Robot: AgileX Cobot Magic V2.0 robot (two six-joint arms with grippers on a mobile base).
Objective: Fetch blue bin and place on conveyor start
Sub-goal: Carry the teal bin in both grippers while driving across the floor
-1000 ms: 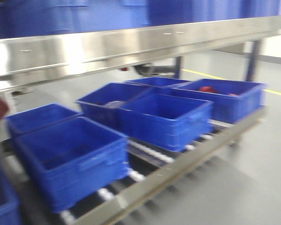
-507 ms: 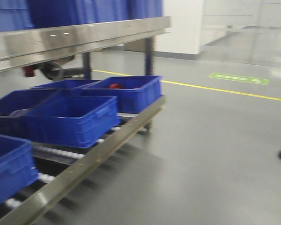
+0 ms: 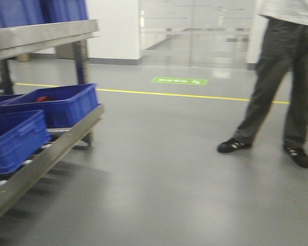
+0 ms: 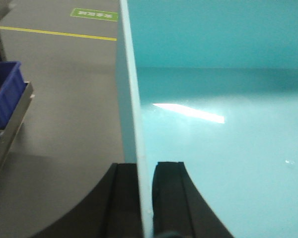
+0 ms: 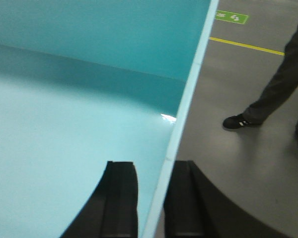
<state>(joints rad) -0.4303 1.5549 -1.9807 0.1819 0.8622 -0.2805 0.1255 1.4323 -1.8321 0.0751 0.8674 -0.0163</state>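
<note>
Turquoise blue bin [image 4: 223, 139] was in my grip | my left end effector [image 4: 146, 198] pinched the bin's left wall | my right end effector [image 5: 156, 203] pinched its right wall | a person [image 5: 278, 84] stood right of the bin

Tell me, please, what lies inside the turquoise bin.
Nothing shows inside the blue bin: only its bare, glossy floor. The left pincer and right pincer each hide a patch beside the clamped wall.
</note>
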